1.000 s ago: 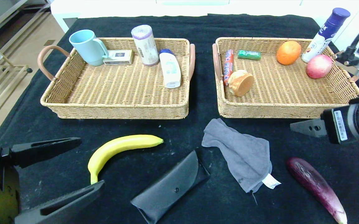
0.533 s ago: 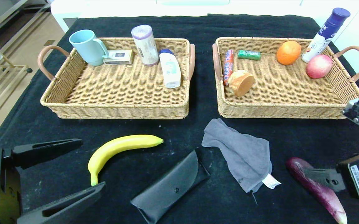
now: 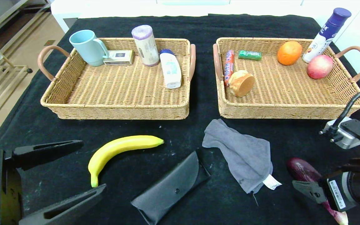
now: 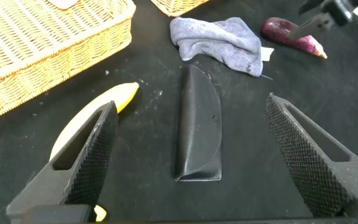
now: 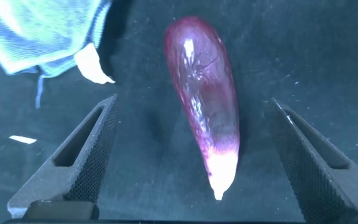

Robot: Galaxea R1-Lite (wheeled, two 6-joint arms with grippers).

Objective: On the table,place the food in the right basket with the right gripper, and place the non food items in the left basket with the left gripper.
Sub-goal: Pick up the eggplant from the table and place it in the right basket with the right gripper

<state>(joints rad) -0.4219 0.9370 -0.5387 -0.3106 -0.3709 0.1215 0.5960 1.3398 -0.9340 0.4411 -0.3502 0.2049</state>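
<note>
At five o'clock on the black surface (image 3: pixel 180 28) lies the eggplant (image 3: pixel 303 168), pale tip pointing toward the near edge, with the right tool (image 5: pixel 197 162) poised over it, fingers (image 5: pixel 82 155) spread wide on either flank and touching nothing. Straddles the purple body crosswise, probably so a closing pinch meets the narrow width rather than the length. Sits close to the right basket (image 3: pixel 286 111), at two o'clock, likely the reason for choosing this food first.

Just beside the eggplant, toward six o'clock, sprawls the grey cloth (image 3: pixel 242 153), its white tag (image 3: pixel 272 182) near one finger: a possible snag if the descent drifts. Further round, the black case (image 3: pixel 170 187) and then the banana (image 3: pixel 120 150) at seven o'clock.

At eight o'clock waits the left tool (image 4: pixel 197 162), fingers apart, parked well above the table with the case and banana between its tips in the wrist view, gripping neither.

At ten o'clock rests the left basket (image 3: pixel 117 109). Leans against the right basket's far rim a spray bottle (image 3: pixel 326 31), hardly food.
</note>
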